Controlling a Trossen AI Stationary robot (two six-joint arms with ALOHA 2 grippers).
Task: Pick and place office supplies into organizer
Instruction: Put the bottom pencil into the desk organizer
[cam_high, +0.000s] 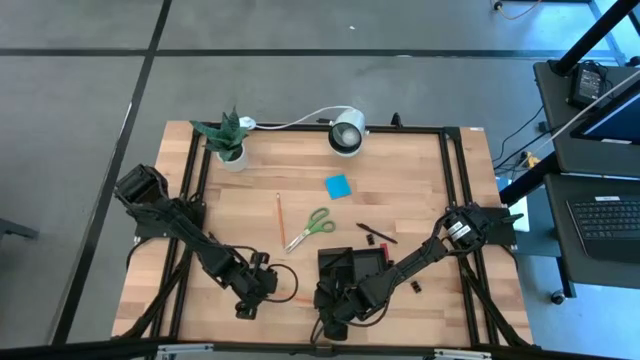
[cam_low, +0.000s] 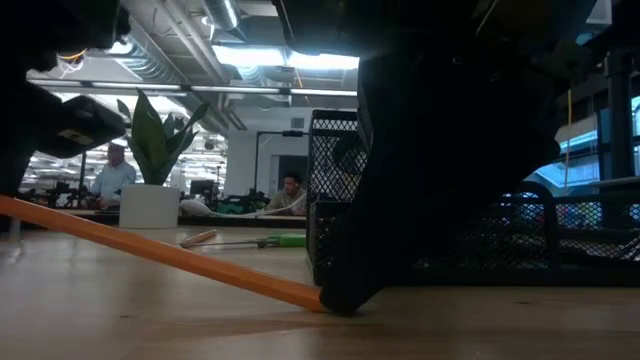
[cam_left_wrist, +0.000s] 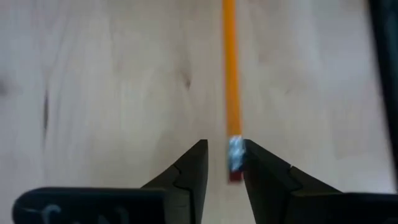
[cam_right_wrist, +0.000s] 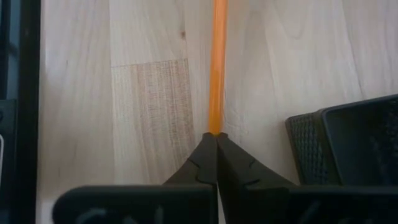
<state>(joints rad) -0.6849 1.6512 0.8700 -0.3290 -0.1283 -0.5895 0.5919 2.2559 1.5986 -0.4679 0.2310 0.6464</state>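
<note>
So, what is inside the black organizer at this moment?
In the high view the organizer shows only dark compartments; no item can be made out. The right arm covers its near part, so that part stays hidden. The right gripper pinches an orange pencil beside it.

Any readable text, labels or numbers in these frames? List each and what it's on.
None can be read.
Left gripper housing: pale marks at the picture's edge, cut off and blurred.
Right gripper housing: pale marks, likewise unreadable.
Laptop beside the table: keys too small to read.
Pencil, organizer, sticky-note pad: no visible print.
</note>
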